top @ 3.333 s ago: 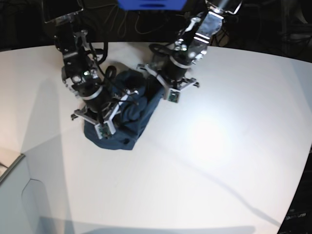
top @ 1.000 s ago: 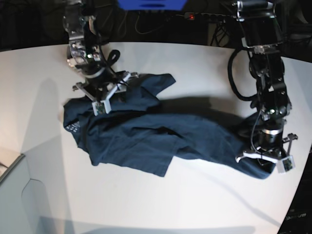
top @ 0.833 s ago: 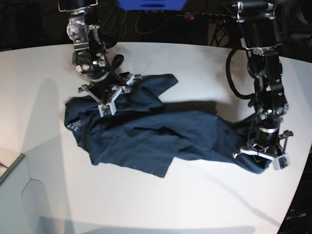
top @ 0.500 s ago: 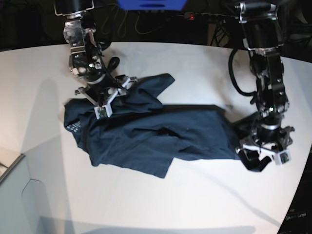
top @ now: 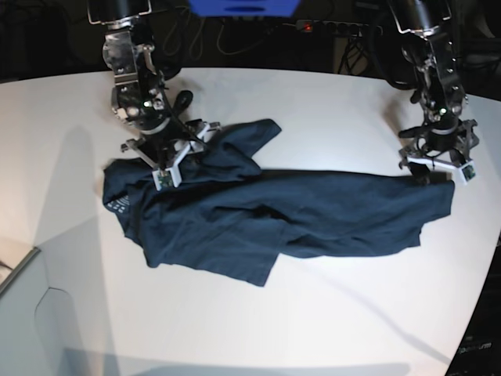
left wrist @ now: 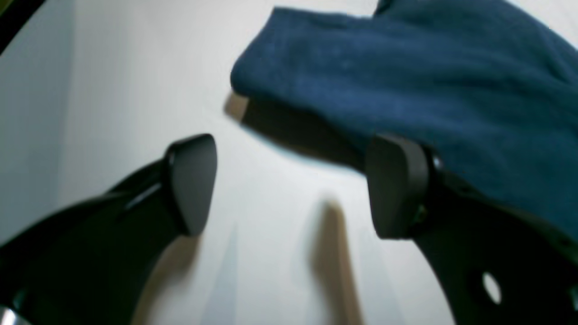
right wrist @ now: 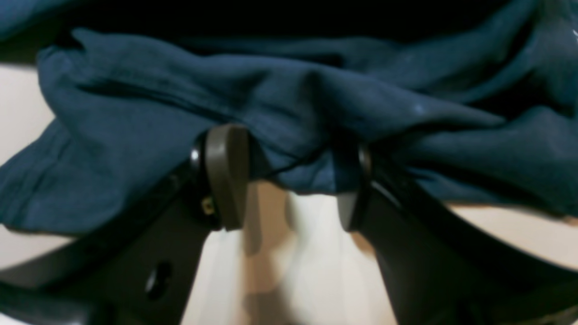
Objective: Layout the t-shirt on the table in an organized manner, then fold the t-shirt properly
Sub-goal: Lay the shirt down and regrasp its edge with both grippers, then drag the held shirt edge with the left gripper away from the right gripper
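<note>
The navy t-shirt lies stretched left to right on the white table, wrinkled, with its white label mark at the left end. My left gripper hovers just beyond the shirt's right end. In the left wrist view the left gripper is wide open over bare table, the t-shirt edge lying past its right finger. My right gripper sits on the shirt's upper left part. In the right wrist view the right gripper has its jaws apart, a fold of the t-shirt bunched at the tips.
The table's curved far edge borders a dark area with cables and a blue object. A pale box corner sits at the lower left. The table's right edge runs close to the left arm.
My left gripper carried the shirt's right end out to the right, opened and let go. That end now lies flat on the table. The right gripper came down and opened partly.
</note>
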Motion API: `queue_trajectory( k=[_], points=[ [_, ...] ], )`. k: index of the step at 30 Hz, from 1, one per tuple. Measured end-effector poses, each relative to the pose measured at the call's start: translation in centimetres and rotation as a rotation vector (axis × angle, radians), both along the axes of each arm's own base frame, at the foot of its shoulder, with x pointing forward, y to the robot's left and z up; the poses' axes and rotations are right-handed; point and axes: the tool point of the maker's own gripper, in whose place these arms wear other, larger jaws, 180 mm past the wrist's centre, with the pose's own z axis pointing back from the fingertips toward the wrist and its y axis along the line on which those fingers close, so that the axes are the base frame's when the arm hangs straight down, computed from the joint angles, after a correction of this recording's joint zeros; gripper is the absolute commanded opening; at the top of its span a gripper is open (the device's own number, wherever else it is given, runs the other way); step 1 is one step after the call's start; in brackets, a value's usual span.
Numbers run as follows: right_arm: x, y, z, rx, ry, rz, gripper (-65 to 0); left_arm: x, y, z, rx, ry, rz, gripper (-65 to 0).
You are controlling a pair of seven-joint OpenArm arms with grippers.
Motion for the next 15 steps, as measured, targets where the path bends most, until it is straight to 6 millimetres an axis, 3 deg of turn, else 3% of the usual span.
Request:
queue_trajectory(
  k=[10, 15],
  points=[
    [-0.3, 0.0, -0.2, 0.0, 0.005, 0.0, -35.2, 0.2, 0.0, 0.0, 0.0, -0.003, 0.0, -15.4],
    [-0.4, 0.0, -0.2, 0.002, 0.001, -0.001, -35.2, 1.6, 1.4, 3.6, -0.009, -0.122, 0.042, -15.2]
  ],
)
